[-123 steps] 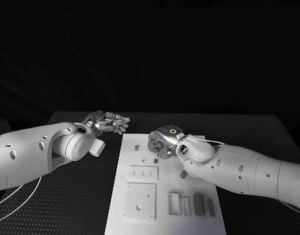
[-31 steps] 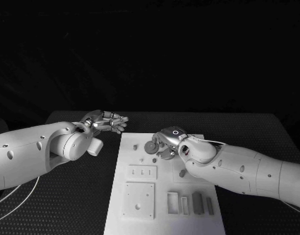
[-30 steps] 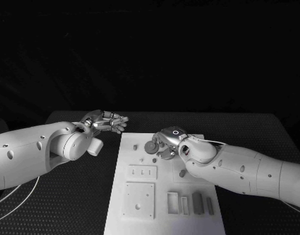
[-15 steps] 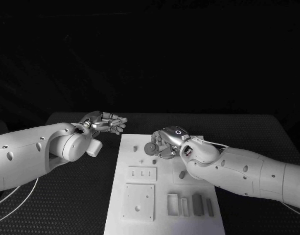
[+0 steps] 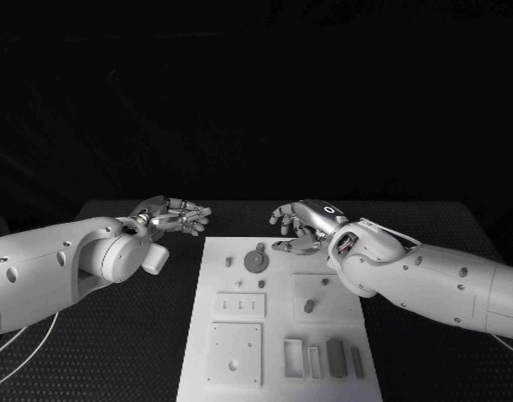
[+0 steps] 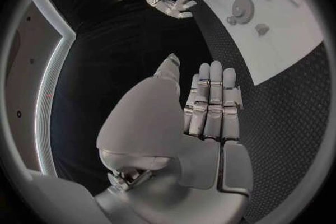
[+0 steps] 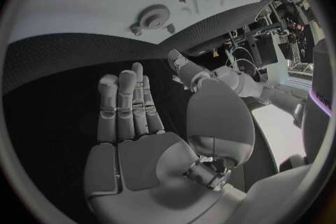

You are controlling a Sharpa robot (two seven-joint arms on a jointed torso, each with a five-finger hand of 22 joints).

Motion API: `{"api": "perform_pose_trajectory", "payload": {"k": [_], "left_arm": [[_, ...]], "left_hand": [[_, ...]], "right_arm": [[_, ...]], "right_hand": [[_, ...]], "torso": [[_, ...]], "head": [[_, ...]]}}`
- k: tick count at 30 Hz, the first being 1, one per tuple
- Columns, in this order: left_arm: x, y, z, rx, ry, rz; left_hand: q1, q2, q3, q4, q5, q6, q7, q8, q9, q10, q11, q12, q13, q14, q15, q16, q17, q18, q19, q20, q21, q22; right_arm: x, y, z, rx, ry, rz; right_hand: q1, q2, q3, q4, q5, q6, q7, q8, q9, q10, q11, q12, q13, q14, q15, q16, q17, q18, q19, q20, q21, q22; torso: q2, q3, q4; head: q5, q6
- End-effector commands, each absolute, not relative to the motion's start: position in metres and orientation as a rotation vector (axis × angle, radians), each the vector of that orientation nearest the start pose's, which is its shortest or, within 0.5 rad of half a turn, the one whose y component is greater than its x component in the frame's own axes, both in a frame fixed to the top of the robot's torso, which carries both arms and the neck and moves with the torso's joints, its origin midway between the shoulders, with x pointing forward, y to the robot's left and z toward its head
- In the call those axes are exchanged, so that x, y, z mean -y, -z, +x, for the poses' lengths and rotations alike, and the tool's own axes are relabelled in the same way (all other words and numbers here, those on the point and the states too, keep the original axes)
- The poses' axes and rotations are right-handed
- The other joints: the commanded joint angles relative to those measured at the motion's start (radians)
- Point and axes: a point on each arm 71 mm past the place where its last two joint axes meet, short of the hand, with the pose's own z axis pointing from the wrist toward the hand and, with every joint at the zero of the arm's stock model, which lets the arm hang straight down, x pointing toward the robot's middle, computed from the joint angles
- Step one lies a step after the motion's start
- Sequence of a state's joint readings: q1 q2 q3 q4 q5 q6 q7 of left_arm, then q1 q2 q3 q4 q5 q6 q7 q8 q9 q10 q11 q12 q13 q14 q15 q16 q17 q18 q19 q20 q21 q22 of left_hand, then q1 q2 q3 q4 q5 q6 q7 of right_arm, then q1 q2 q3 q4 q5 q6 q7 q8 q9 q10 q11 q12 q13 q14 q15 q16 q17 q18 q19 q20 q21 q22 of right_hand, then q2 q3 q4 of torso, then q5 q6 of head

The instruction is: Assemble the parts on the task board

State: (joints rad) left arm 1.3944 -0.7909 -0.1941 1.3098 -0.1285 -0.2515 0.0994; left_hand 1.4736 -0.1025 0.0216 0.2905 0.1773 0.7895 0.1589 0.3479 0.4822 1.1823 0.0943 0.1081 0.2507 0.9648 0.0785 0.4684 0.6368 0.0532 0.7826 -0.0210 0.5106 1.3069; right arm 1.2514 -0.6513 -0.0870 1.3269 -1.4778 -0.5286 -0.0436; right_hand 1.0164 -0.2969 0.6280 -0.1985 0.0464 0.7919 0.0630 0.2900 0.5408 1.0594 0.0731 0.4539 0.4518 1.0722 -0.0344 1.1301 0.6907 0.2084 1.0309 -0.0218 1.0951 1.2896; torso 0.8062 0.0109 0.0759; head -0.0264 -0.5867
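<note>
Both hands hang empty above the far end of the desk (image 5: 449,226), which suggests a pause between placements rather than a carry. The right hand (image 5: 301,221) hovers just beyond the board's (image 5: 238,289) far edge, its fingers loosely spread with nothing between them; the right wrist view shows the fingers (image 7: 122,106) straight and side by side over bare black desk, so it is open. The left hand (image 5: 174,214) sits off the board's far left corner, over the desk and not over the board; in its own wrist view the fingers (image 6: 210,106) lie extended and together, holding nothing, so it too is open and looks parked out of the way. On the board, a round disc (image 5: 256,260) lies flat near the far end, close below the right hand, with a small peg (image 5: 228,261) to its left and other small parts (image 5: 308,306) lying loose further along. Nearer the robot are a plate with three slots (image 5: 240,303), a larger square plate (image 5: 233,353) and a row of blocks and hollow frames lying flat, likely the seats and pieces for later steps. The disc seems set down flat and free, not yet mated with anything; whether it sits on a pin I cannot tell. Most of the assembly appears undone.
</note>
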Motion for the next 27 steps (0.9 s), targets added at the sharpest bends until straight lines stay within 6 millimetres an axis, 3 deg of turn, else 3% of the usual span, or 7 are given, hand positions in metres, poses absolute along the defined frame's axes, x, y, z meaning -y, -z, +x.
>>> {"api": "perform_pose_trajectory", "payload": {"k": [1, 5, 7, 14, 23, 27], "left_arm": [[-0.250, 0.160, 0.541, -1.664, 1.206, -1.008], [-0.253, 0.159, 0.543, -1.656, 1.211, -1.002], [-0.255, 0.159, 0.545, -1.651, 1.211, -1.000], [-0.254, 0.160, 0.548, -1.648, 1.208, -0.998], [-0.253, 0.164, 0.547, -1.659, 1.209, -1.002], [-0.252, 0.166, 0.547, -1.662, 1.209, -1.003]], "left_hand": [[0.007, 0.001, -0.007, 0.000, -0.003, 0.004, 0.000, -0.005, 0.002, -0.002, -0.002, -0.005, 0.002, 0.009, 0.001, -0.004, 0.002, 0.020, -0.008, 0.001, 0.005, 0.000], [0.010, 0.003, -0.007, 0.000, -0.003, 0.010, 0.001, -0.004, 0.005, 0.006, 0.001, -0.002, 0.005, 0.009, 0.002, -0.004, 0.003, 0.020, -0.008, 0.001, 0.006, -0.001], [0.012, 0.005, -0.007, -0.001, -0.003, 0.014, 0.000, -0.003, 0.006, 0.008, -0.001, -0.001, 0.006, 0.009, 0.002, -0.005, 0.003, 0.019, -0.008, 0.001, 0.006, -0.001], [0.017, 0.008, -0.008, -0.001, -0.003, 0.019, -0.006, -0.002, 0.009, 0.013, -0.005, 0.000, 0.008, 0.009, 0.002, -0.005, 0.004, 0.019, -0.009, 0.002, 0.006, -0.001], [0.018, 0.007, -0.013, 0.000, -0.004, 0.022, 0.002, -0.005, 0.012, 0.024, 0.000, 0.006, 0.013, 0.014, 0.001, -0.003, 0.007, 0.019, -0.007, 0.001, 0.007, -0.001], [0.018, 0.007, -0.014, 0.000, -0.004, 0.022, 0.005, -0.007, 0.013, 0.021, 0.003, 0.005, 0.013, 0.014, 0.001, -0.003, 0.008, 0.019, -0.007, 0.000, 0.007, -0.002]], "right_arm": [[0.171, 0.165, 0.522, -1.489, -0.795, -0.106], [0.195, 0.161, 0.520, -1.520, -0.858, -0.118], [0.209, 0.160, 0.521, -1.552, -0.860, -0.110], [0.263, 0.165, 0.535, -1.612, -0.766, -0.011], [0.300, 0.178, 0.550, -1.644, -0.636, 0.030], [0.302, 0.188, 0.550, -1.672, -0.629, 0.034]], "right_hand": [[0.064, 0.010, 0.044, 0.009, 0.002, 0.043, 0.053, 0.028, 0.009, 0.040, -0.021, 0.038, 0.017, 0.018, -0.021, 0.014, 0.002, 0.053, 0.010, -0.011, 0.021, 0.008], [0.111, 0.023, 0.088, 0.018, 0.003, 0.071, 0.080, 0.038, 0.010, 0.048, -0.027, 0.057, 0.026, 0.012, -0.026, 0.010, -0.005, 0.053, 0.001, -0.012, 0.027, 0.016], [0.130, 0.031, 0.096, 0.014, 0.004, 0.072, 0.068, 0.036, 0.008, 0.048, -0.028, 0.063, 0.030, 0.009, -0.026, 0.009, -0.007, 0.053, -0.005, -0.009, 0.029, 0.019], [0.123, 0.040, 0.029, 0.010, 0.015, 0.076, 0.076, 0.022, -0.006, 0.027, -0.034, 0.147, 0.078, -0.001, -0.030, 0.024, -0.010, 0.053, -0.036, 0.011, 0.043, 0.036], [0.096, 0.038, -0.048, 0.004, 0.074, 0.061, 0.094, 0.002, -0.018, -0.013, -0.023, 0.200, 0.100, -0.007, -0.022, 0.037, -0.014, 0.053, -0.049, 0.016, 0.055, 0.036], [0.089, 0.038, -0.075, -0.002, 0.096, 0.045, 0.095, -0.009, -0.024, -0.032, -0.021, 0.213, 0.103, -0.015, -0.019, 0.039, -0.016, 0.053, -0.058, 0.018, 0.053, 0.034]], "torso": [[-0.002, 0.0012, -0.0023], [-0.007, 0.0047, -0.0114], [-0.010, 0.0071, -0.0174], [-0.022, 0.0135, -0.0332], [-0.028, 0.0215, -0.0394], [-0.027, 0.0198, -0.0360]], "head": [[-0.008, 0.007], [-0.015, 0.012], [-0.017, 0.015], [-0.023, 0.014], [-0.028, 0.007], [-0.027, 0.006]]}}
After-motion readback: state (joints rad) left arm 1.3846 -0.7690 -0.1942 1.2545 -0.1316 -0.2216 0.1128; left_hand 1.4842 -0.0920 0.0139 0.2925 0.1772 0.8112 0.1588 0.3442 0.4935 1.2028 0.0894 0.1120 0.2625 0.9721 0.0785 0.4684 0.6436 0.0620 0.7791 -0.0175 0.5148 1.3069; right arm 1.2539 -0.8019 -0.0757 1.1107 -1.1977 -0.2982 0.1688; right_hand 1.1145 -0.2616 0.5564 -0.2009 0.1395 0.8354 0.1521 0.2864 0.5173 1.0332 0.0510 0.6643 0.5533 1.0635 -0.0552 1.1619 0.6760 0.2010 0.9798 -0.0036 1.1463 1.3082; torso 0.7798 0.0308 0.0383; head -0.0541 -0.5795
